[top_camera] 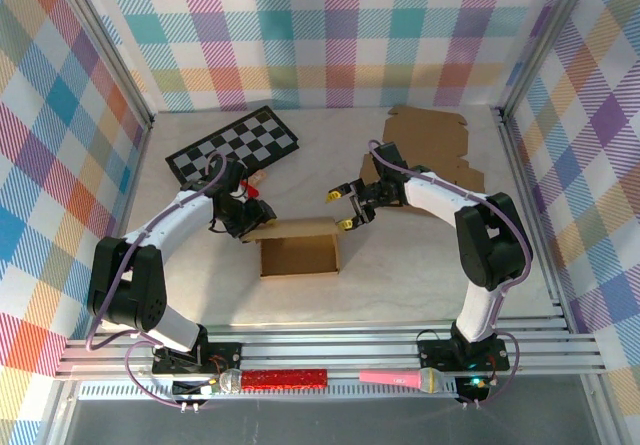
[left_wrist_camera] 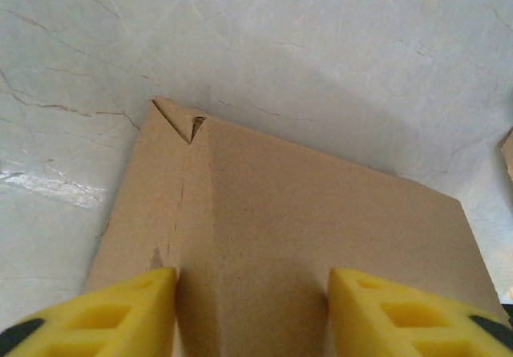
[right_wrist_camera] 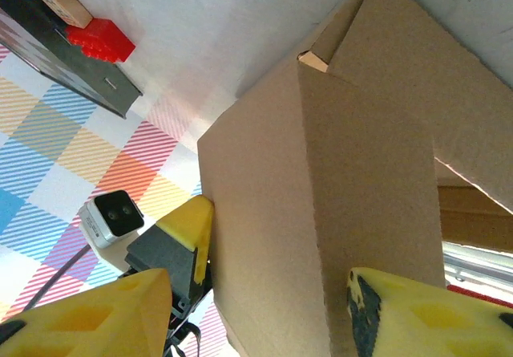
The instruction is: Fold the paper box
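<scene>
The paper box (top_camera: pixel 300 255) is brown cardboard, open at the top, in the middle of the table. Its back wall (top_camera: pixel 295 228) stands up between both arms. My left gripper (top_camera: pixel 243 227) is at the box's back left corner. In the left wrist view it (left_wrist_camera: pixel 250 283) is open, with a flat cardboard face (left_wrist_camera: pixel 304 221) filling the gap between its yellow fingers (left_wrist_camera: pixel 120 309). My right gripper (top_camera: pixel 340 210) is at the back right corner. It (right_wrist_camera: pixel 256 289) is open and straddles a cardboard panel (right_wrist_camera: pixel 321 180), and a left finger (right_wrist_camera: pixel 191 225) touches that panel's far edge.
A black and white chessboard (top_camera: pixel 235 145) lies at the back left, with a small red piece (top_camera: pixel 258 190) beside it. A flat sheet of cardboard (top_camera: pixel 430 135) lies at the back right. A red microphone (top_camera: pixel 275 377) and a pink one (top_camera: pixel 400 377) rest on the front rail.
</scene>
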